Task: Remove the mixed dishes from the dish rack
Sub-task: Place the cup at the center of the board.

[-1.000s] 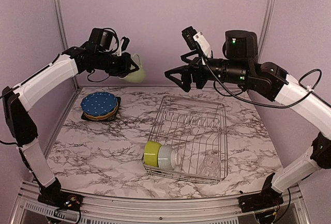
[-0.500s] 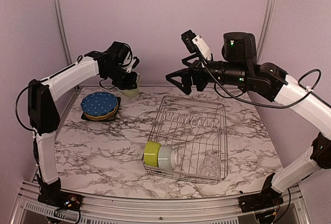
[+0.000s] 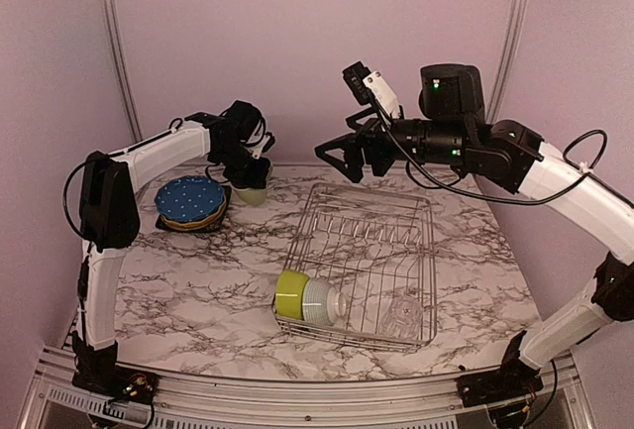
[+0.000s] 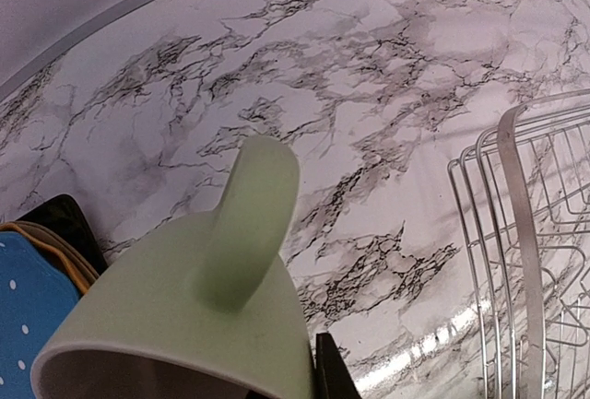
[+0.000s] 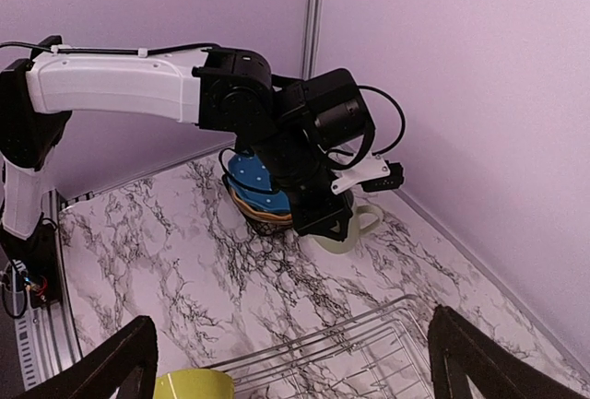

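Observation:
My left gripper (image 3: 248,169) is shut on the pale green mug (image 3: 254,191) and holds it low at the back left of the table, right beside the plate stack. I cannot tell if the mug touches the table. The mug fills the lower left of the left wrist view (image 4: 184,325), handle up, and also shows in the right wrist view (image 5: 358,229). My right gripper (image 3: 344,159) is open and empty, high above the far end of the dish rack (image 3: 428,241). The lime-green bowl (image 3: 290,292), white ribbed bowl (image 3: 320,302) and small clear glass (image 3: 401,318) lie at the rack's near end.
The blue dotted plate (image 3: 190,197) tops a stack with an orange and a black plate under it, at the back left. The rack's corner (image 4: 516,215) is close to the mug's right. The purple back wall stands just behind the mug.
My left arm has swung in and lowered the mug from high in the air down to table level beside the plate stack. My right arm has hardly moved.

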{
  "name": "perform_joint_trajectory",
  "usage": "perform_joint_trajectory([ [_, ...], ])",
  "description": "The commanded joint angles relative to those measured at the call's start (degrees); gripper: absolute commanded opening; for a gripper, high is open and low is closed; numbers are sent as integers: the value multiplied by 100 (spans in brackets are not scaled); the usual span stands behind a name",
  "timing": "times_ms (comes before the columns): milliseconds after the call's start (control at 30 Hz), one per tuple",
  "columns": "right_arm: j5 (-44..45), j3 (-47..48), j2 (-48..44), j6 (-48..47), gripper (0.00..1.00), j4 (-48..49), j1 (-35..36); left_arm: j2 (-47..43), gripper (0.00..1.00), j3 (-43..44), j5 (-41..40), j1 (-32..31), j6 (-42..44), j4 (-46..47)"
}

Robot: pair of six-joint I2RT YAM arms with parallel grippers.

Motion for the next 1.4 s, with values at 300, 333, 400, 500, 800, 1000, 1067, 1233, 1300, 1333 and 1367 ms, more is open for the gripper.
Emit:
perform_joint_trajectory([
  [300,-193,357,217,54,98,-218,-97,297,2,253,-265,38,308,69],
  [333,-197,362,225,54,98,-220,-97,302,2,216,-265,38,329,59],
  [400,-205,362,221,62,98,-221,-99,298,4,152,-425,47,333,46],
  [500,-213,362,228,79,98,-220,-104,327,4,119,-459,56,333,15],
  [800,-224,367,235,148,99,-225,-108,379,5,13,-526,56,458,5],
  [1000,-209,360,226,185,98,-220,-106,444,5,-30,-381,65,491,-7],
  [1067,-194,362,222,194,98,-221,-106,446,5,-52,-380,65,499,-16],
  [1233,-189,353,217,233,98,-213,-106,474,6,-110,-364,65,535,-30],
  [1300,-189,353,216,246,98,-218,-106,477,7,-120,-346,65,535,-30],
  [1333,-189,353,216,254,98,-214,-106,476,8,-120,-337,65,533,-36],
  [1367,-189,347,209,263,99,-212,-106,474,10,-120,-334,65,533,-32],
])
